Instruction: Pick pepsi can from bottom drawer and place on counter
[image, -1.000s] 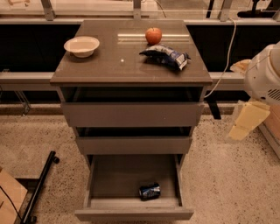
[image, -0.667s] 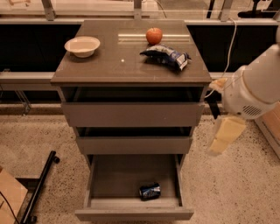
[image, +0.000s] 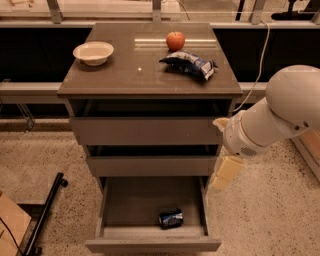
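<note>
The pepsi can (image: 171, 218) lies on its side near the front right of the bottom drawer (image: 134, 206), which is pulled fully open. The counter (image: 135, 75) is the glossy grey-brown top of the cabinet above it. My gripper (image: 225, 173) hangs from the white arm (image: 280, 115) just outside the drawer's right wall. It is above and to the right of the can, at about the height of the middle drawer's front. It holds nothing that I can see.
On the counter stand a white bowl (image: 93, 52), a red apple (image: 175, 40) and a blue-and-white snack bag (image: 190, 64). The two upper drawers (image: 150, 131) stand slightly open. A black pole (image: 46, 215) and cardboard (image: 11, 231) lie on the floor at left.
My arm has swung in from the right edge, leftward and down. The gripper is now close beside the open bottom drawer's right side. The can has not moved.
</note>
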